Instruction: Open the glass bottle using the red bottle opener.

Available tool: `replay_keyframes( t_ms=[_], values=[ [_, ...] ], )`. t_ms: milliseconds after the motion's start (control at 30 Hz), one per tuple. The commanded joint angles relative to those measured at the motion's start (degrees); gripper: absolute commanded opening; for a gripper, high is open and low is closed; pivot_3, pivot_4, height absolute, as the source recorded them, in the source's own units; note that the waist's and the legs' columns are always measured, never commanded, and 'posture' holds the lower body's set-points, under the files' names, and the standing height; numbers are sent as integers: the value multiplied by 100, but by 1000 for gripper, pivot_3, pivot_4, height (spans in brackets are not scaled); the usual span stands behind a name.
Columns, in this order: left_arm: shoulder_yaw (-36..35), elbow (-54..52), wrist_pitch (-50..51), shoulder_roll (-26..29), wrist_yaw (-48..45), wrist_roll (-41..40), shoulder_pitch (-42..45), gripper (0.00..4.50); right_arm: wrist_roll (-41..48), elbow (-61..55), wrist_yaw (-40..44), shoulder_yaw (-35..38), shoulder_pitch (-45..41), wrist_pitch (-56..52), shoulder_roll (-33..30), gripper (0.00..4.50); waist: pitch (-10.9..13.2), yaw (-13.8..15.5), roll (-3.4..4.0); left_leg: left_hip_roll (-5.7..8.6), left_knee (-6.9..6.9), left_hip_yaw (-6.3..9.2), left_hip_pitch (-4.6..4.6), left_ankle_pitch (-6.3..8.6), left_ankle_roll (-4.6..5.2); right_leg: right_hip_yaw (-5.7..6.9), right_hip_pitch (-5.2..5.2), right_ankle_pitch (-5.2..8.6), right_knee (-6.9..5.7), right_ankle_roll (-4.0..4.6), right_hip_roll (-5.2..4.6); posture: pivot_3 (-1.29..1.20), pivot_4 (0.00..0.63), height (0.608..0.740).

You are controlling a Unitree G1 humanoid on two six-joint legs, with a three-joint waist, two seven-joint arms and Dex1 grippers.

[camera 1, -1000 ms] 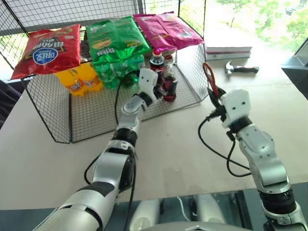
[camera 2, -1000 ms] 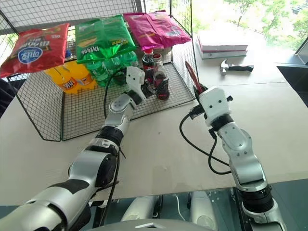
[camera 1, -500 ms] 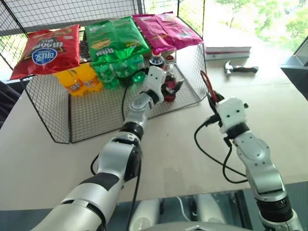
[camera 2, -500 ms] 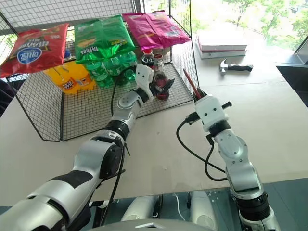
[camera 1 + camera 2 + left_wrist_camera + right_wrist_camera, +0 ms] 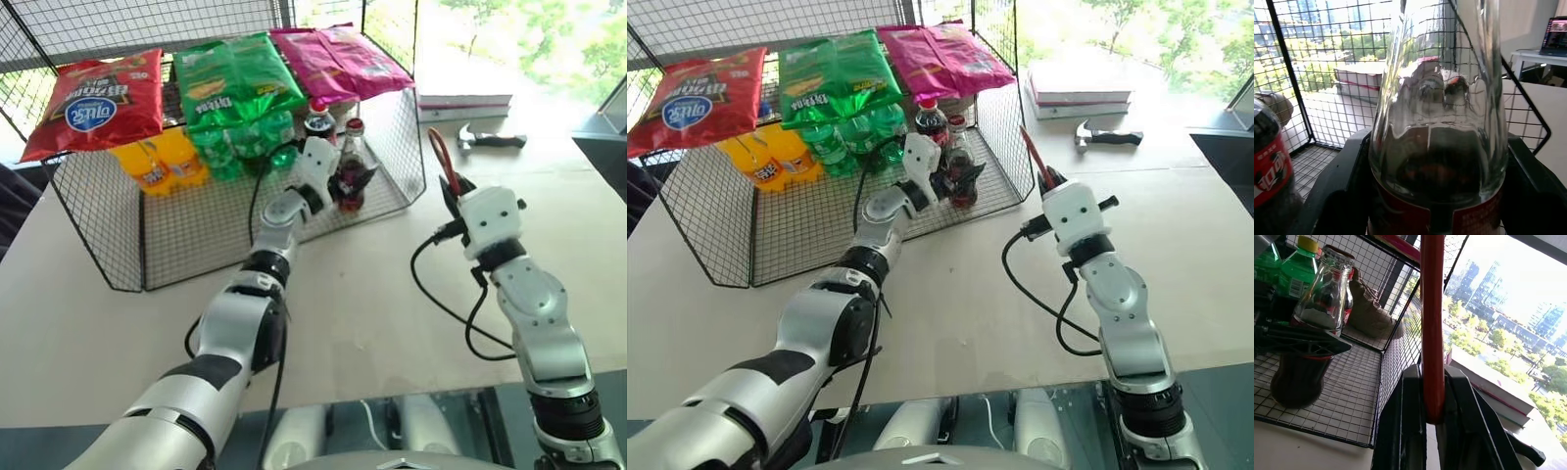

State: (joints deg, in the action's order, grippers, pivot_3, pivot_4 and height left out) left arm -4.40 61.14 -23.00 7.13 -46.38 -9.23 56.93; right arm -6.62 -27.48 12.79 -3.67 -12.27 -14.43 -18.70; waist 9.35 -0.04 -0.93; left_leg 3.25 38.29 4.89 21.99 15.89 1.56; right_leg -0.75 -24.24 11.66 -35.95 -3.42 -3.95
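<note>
Bottle: glass bottle [image 5: 353, 166] stands upright on the wire floor of the mesh rack [image 5: 108, 235], cap still on, sitting between the left gripper [image 5: 345, 181] fingers.
Left fingers: one each side of the bottle's shoulder, just above the red label, closed in on the glass, likely to steady it for prying.
Opener: red bottle opener [image 5: 438, 162] rises straight up out of the right gripper [image 5: 449, 193].
Right fingers: pinched tight on the handle end, leaving the loop head free above them.
Gap: opener well apart from the cap, outside the rack's side mesh.
Neighbour: plastic cola bottle [image 5: 318, 122] just behind the left fingers.
</note>
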Motion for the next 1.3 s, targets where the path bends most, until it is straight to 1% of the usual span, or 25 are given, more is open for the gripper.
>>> replay_keyframes(
  t_ms=[33,133,200,300,367,567,867,933,1033,1300],
  values=[
    [171,-1932,709,183,-786,-481,-539,2598,78,-21,16,144,-181,232,20,0,0,-63,0,0,0,1,0,0,0,-1,0,0,1,0,0,0,150,740],
    [415,-3537,1602,443,-1032,-715,-1366,2598,125,113,44,127,-265,311,57,0,0,-127,2,-11,-3,-5,-4,0,0,-10,-1,0,-1,0,1,0,150,740],
    [552,-4426,2167,600,-1054,-840,-1810,2598,142,197,57,114,-315,367,81,0,0,-147,2,-26,-4,-7,-8,0,0,-16,-1,0,-6,1,5,0,150,740],
    [700,-5276,2757,753,-970,-916,-2258,2598,166,313,81,114,-404,441,111,0,0,-134,2,-29,3,-8,-14,0,-1,-19,0,0,-20,1,7,0,150,740],
    [748,-5633,2966,816,-896,-926,-2482,2598,175,355,93,105,-442,476,127,0,0,-87,2,-28,4,-9,-16,0,-1,-19,0,0,-26,1,7,0,150,740],
    [832,-6060,2923,792,-520,-776,-3063,2598,217,510,160,22,-596,579,187,0,-1,-69,3,-28,5,-11,-21,-1,-2,-23,1,0,-31,2,7,0,150,740],
    [884,-5966,2612,749,-314,-782,-3306,2598,223,709,237,-50,-781,670,259,0,-1,-67,3,-27,5,-13,-22,-1,-2,-25,1,0,-29,2,6,0,150,740],
    [867,-5990,2564,734,-302,-825,-3350,3605,228,749,248,-56,-800,691,266,0,-1,-69,4,-27,4,-15,-22,-1,-2,-26,1,0,-28,2,6,0,150,740],
    [784,-5956,2402,665,-234,-897,-3362,4490,221,796,252,-73,-818,718,283,0,-2,-68,4,-27,4,-14,-23,-1,-2,-26,1,0,-29,2,6,0,150,740],
    [696,-5973,2269,538,-155,-1112,-3197,4490,202,883,276,-85,-850,778,321,0,-2,-68,4,-27,4,-14,-22,-1,-2,-26,1,0,-29,3,5,0,150,740]
  ],
)
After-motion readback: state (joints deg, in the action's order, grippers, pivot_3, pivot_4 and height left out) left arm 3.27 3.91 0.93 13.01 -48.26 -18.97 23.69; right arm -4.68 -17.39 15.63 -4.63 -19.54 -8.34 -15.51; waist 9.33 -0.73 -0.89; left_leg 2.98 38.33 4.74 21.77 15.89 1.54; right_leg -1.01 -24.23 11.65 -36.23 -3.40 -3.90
